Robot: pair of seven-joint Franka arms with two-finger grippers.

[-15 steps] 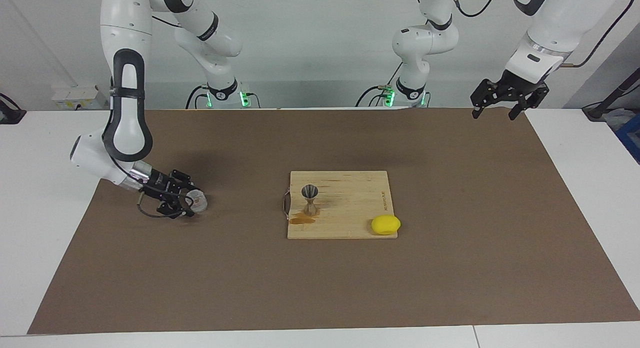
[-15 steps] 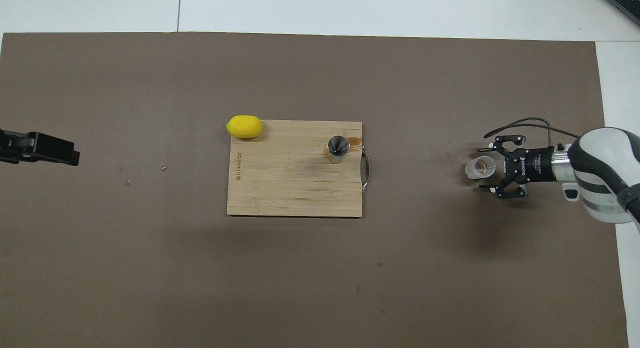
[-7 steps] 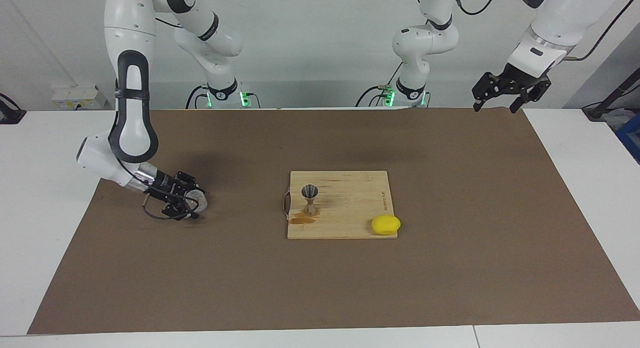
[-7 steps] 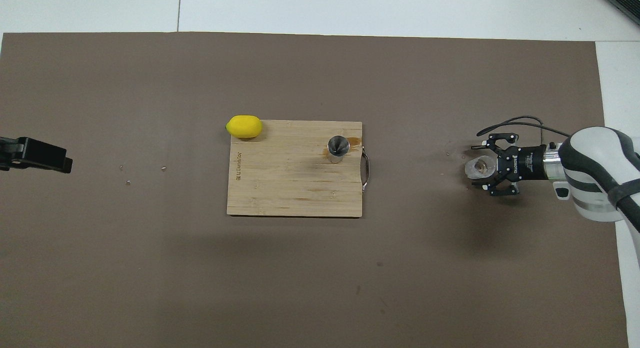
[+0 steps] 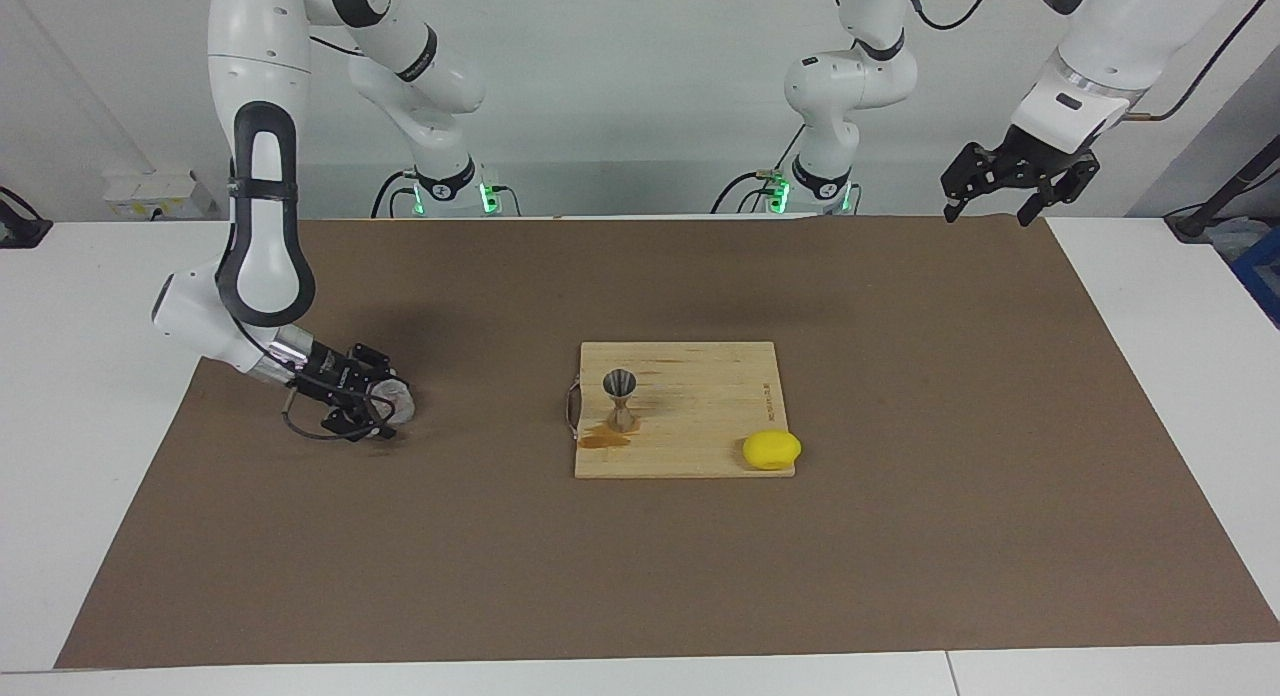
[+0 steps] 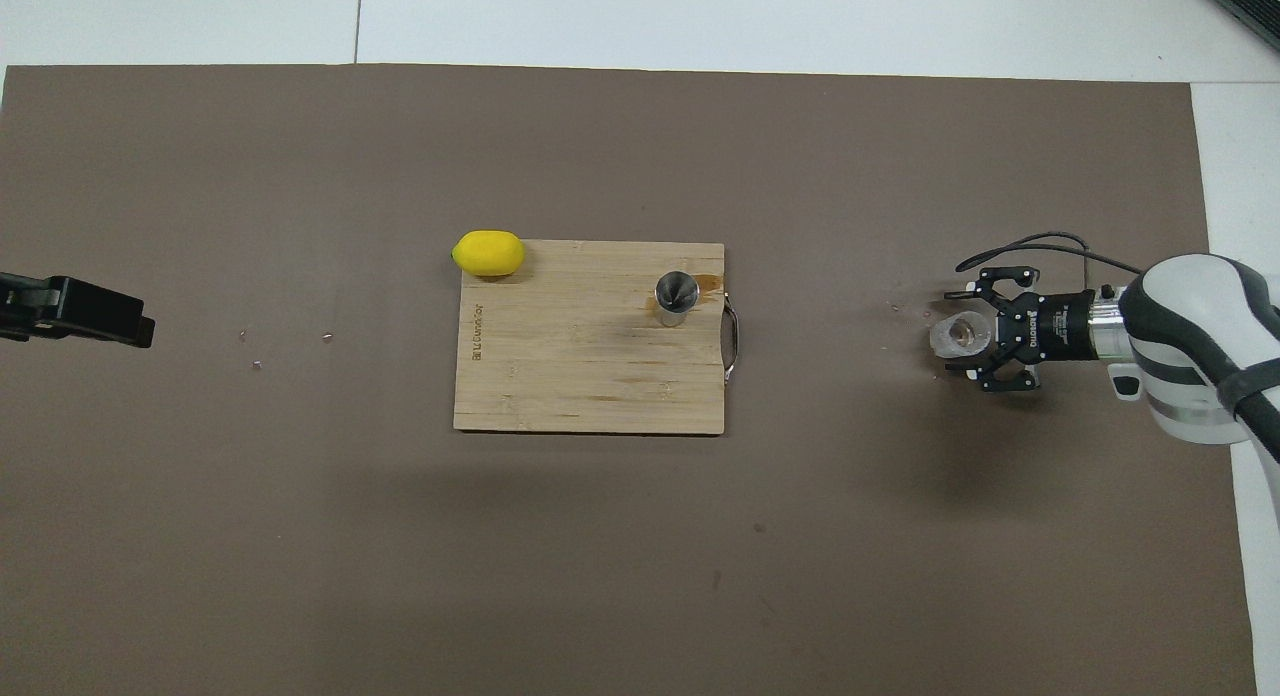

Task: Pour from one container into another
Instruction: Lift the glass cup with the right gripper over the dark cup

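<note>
Now the right pincer (image 6: 968,337) has its open jaws around the glass cup (image 6: 957,336) on the counter's brown mat (image 6: 600,576), starting to close on it for lifting; the jigger (image 5: 620,400) waits on the board (image 5: 700,446); the left pincer (image 5: 1005,191) has risen, open and empty.

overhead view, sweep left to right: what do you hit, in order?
left gripper → lemon → cutting board → metal jigger → board's metal handle → glass cup → right gripper, jaws around the cup.
</note>
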